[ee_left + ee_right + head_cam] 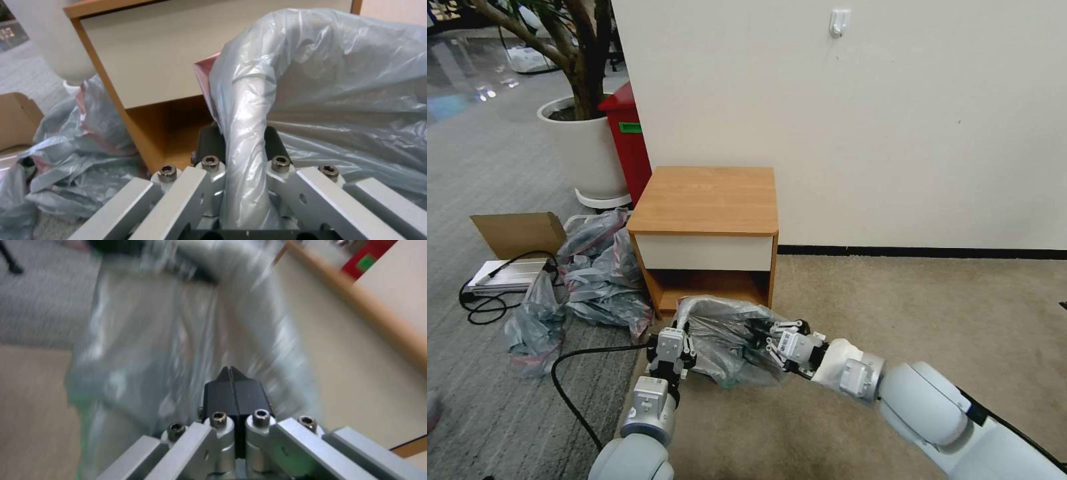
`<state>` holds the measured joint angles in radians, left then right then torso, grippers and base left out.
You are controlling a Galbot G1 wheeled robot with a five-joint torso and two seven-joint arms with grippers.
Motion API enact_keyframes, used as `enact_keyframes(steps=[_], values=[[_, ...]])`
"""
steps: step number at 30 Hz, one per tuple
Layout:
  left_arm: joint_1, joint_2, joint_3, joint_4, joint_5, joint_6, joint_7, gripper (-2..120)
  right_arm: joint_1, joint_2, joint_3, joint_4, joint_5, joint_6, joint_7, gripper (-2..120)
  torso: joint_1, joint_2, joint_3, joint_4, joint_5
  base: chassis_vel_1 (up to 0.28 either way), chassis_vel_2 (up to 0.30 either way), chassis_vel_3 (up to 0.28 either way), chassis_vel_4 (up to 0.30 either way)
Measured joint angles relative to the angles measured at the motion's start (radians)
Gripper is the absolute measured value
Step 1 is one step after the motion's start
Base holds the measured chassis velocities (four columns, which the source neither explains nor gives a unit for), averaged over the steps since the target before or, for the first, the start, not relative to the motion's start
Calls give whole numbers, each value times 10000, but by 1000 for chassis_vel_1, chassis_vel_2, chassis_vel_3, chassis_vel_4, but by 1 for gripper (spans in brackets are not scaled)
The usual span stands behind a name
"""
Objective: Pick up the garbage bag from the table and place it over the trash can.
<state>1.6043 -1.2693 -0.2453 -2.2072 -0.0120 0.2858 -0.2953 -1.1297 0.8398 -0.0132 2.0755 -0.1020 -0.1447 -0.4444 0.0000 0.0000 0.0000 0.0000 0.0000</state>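
My left gripper point(244, 146) is clamped on a bunched fold of the translucent grey crinkled plastic garbage bag point(730, 337), film running up between the dark pads. My right gripper point(232, 380) has its pads pressed flat together; a thin pinch of film between them is likely, but I can't confirm it. Bag sits low between both grippers, draped over something at floor level right in front of the orange-brown wood nightstand with white drawer front point(704, 200); can't make out the bin under it. Handling read: near weightless, limp, slippery, tears easily. Best hold is the pinkish-red rim band point(203, 75), two points well apart, light tension. Floor is beige carpet point(907, 313); plain wall behind, spare grey bags point(597, 267) heaped to my left, cardboard box point(517, 233) and black cable point(570, 387) nearby.
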Motion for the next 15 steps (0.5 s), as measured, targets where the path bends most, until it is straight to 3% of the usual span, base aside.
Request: enact_keyframes(steps=[6, 15], values=[[35, -52, 184, 0, 29, -38, -29, 5, 512, 390, -405, -1290, -547, -48, -164, 0, 0, 0, 0, 0, 1, 0, 0, 0, 0], [86, -178, 598, 33, 414, -64, -59, 5, 1034, 957, -1011, -2098, -994, -158, -294, 0, 0, 0, 0, 0, -1, 0, 0, 0, 0]])
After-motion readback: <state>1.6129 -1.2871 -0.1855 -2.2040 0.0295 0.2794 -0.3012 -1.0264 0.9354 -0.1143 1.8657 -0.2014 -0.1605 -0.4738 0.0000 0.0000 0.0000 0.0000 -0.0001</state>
